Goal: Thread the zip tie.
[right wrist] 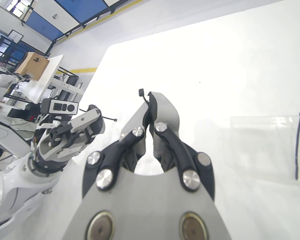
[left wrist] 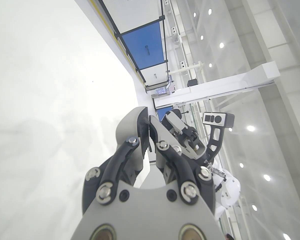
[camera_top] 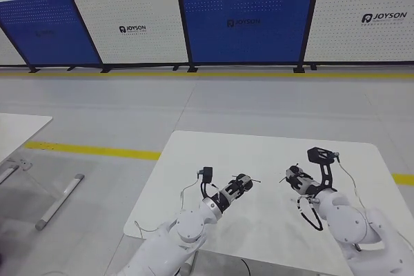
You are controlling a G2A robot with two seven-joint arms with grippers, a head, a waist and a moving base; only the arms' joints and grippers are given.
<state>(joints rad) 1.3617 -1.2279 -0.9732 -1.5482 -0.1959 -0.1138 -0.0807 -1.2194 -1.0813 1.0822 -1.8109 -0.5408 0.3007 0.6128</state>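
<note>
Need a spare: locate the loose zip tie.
In the right wrist view, the loose zip tie lies on the table at the clear bag's edge.

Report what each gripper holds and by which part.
Right gripper pinches a black zip tie just behind its head. Left gripper pinches a thin black strap, one end sticking out; which part cannot be told.

Three zip ties (right wrist: 298, 146) (right wrist: 141, 92) (right wrist: 110, 119), one clear bag (right wrist: 260, 146).
</note>
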